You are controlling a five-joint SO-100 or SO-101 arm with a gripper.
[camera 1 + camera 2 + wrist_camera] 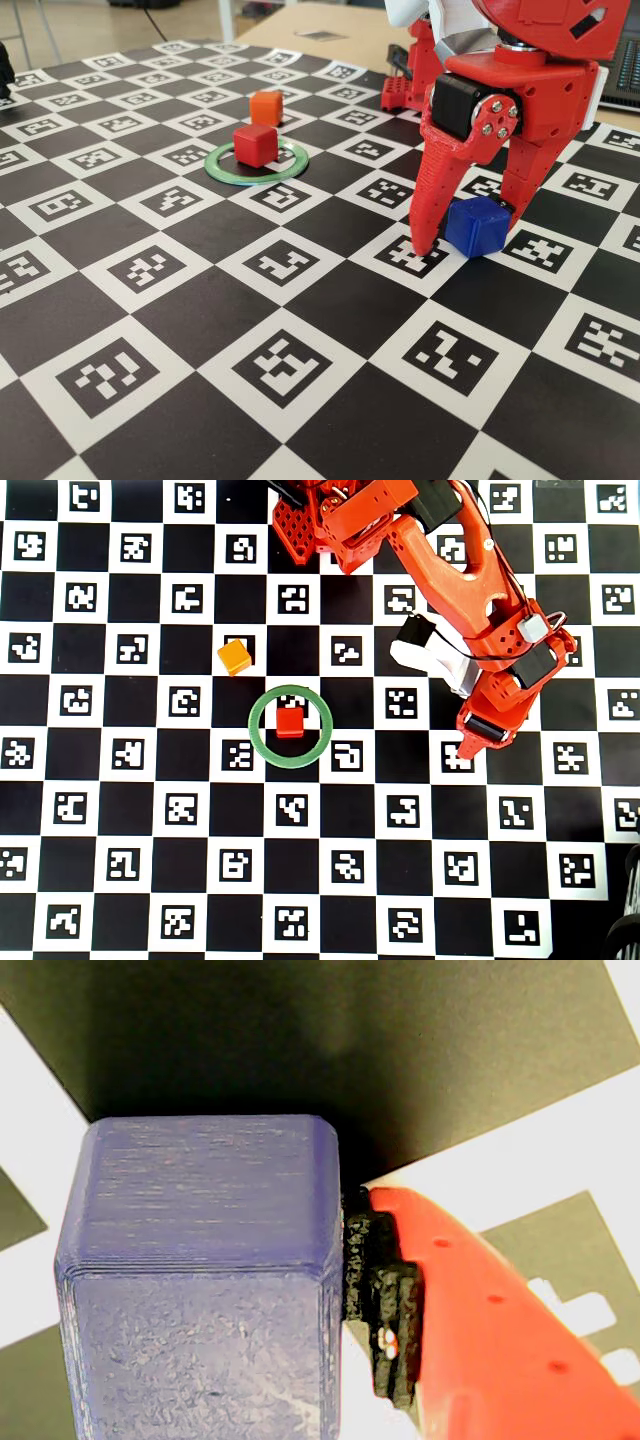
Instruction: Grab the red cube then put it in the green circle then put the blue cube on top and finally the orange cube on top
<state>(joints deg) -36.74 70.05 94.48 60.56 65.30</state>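
red cube (255, 144) sits inside green circle (256, 162), done | gripper (462, 240) down on the board, jaws astride blue cube (477, 226), probably not yet clamped | orange cube (266, 107) far off beyond the ring, untouched | two stacks left

Overhead view. Checkerboard mat (150, 810) of black squares and white squares printed with markers covers the whole field. Green circle (257, 742) lies near centre; the red cube (290, 721) sits inside it, toward the upper part of the opening. Orange cube (234, 657) rests outside the ring, up and to the left, apart from it. Red arm (450, 560) enters from the top edge, base near top centre, and reaches down to the right. Gripper (466, 748) points downward, well right of the ring; finger state not discernible. Blue cube not discernible from above.
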